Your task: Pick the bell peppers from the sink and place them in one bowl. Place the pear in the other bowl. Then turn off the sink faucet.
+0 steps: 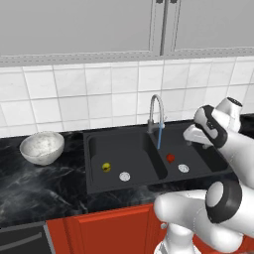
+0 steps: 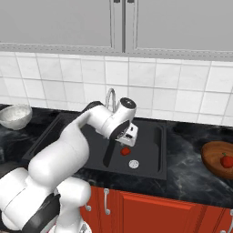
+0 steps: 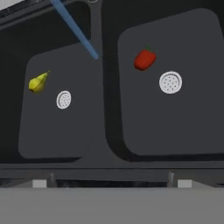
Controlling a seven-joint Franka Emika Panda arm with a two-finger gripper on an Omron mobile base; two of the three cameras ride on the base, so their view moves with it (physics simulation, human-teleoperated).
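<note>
Bell pepper (image 3: 144, 59), one red glossy piece, lies on the floor of the right basin of the black sink (image 1: 124, 187), just beside the round silver drain disc (image 3: 170, 82) but apart from it. A second red pepper (image 2: 226, 160) sits in a brown wooden bowl (image 2: 211, 159) on the dark marble counter (image 2: 191, 177), far to the right of the sink. The pear (image 3: 38, 82), yellow-green, rests in the left basin, near the other drain disc (image 3: 64, 99) and not touching it. A thin blue stream of water (image 1: 159, 137) falls from the arched silver faucet (image 1: 155, 111) onto the divider area between the basins. The white speckled bowl (image 1: 42, 147) stands on the counter to the left of the sink, well apart from it. The gripper (image 2: 129, 135) hangs above the right basin, over the pepper, with its two fingers spread wide apart and nothing between them.
</note>
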